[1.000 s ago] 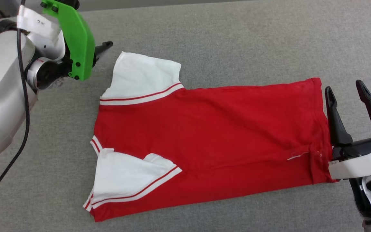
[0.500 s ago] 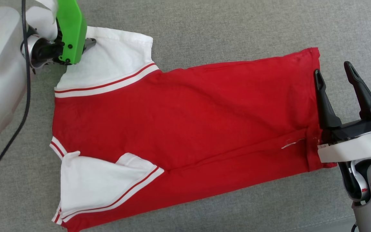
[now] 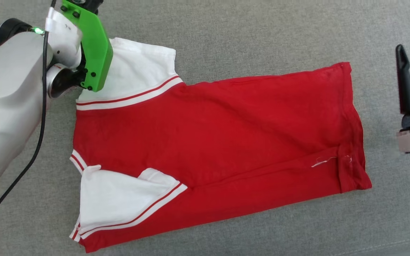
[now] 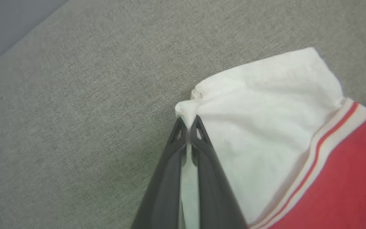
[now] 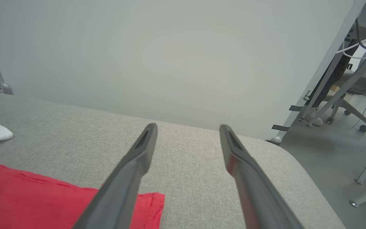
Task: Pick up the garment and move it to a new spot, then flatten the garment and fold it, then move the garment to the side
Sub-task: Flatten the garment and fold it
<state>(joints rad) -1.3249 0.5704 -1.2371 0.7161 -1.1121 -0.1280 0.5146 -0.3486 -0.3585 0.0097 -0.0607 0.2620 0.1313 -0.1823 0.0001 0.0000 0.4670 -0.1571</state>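
— Where's the garment [image 3: 226, 135]?
— Flat on the grey worktop [image 3: 262, 35], sleeves toward my left. My left fingers [image 4: 175, 149] are pinched tight on the far white sleeve's [image 3: 137, 71] outer corner, with the arm reaching in from the left.
— The other?
— My right fingers [image 5: 143, 146] are spread wide, clear of the hem.
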